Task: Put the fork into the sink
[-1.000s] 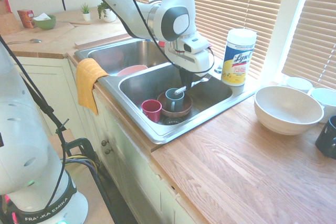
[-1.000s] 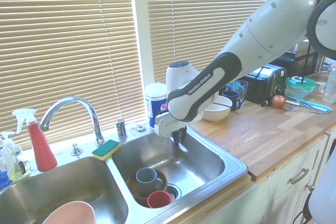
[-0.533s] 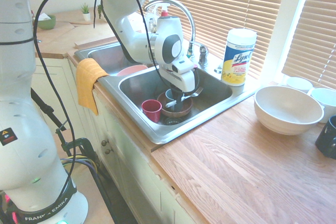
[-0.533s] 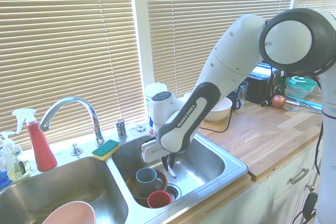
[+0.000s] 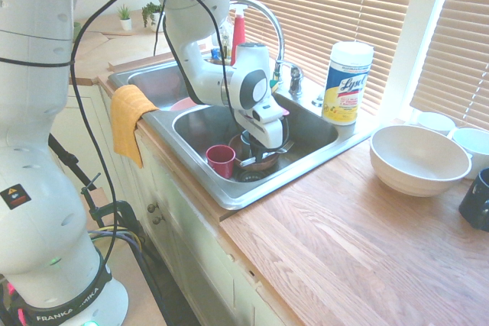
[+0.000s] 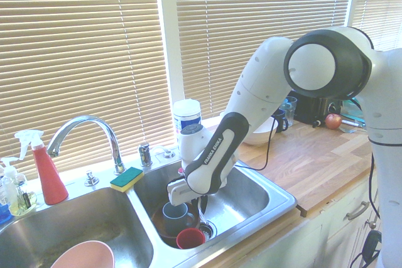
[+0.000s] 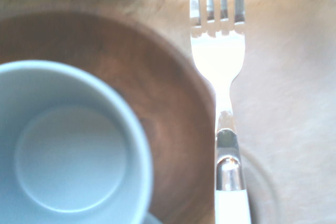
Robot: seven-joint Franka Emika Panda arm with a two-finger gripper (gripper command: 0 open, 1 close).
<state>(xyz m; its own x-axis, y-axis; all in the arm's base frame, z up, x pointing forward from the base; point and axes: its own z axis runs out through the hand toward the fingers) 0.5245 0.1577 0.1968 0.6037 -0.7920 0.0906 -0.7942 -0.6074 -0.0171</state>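
Fork in pincer, down in sink

My pincer [image 5: 261, 147] is clenched on the fork [image 7: 230, 129], inside the sink's [image 6: 251, 199] basin beside the blue mug [image 7: 79, 140]. Fork: silver, four tines, white handle. Tine tips and handle end cut off in wrist view; pincer tips obscured in both exterior views.

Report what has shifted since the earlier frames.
The gripper, shut on the fork, has come down into the right-hand basin, toward the brown bowl. The red cup and blue mug stayed put.
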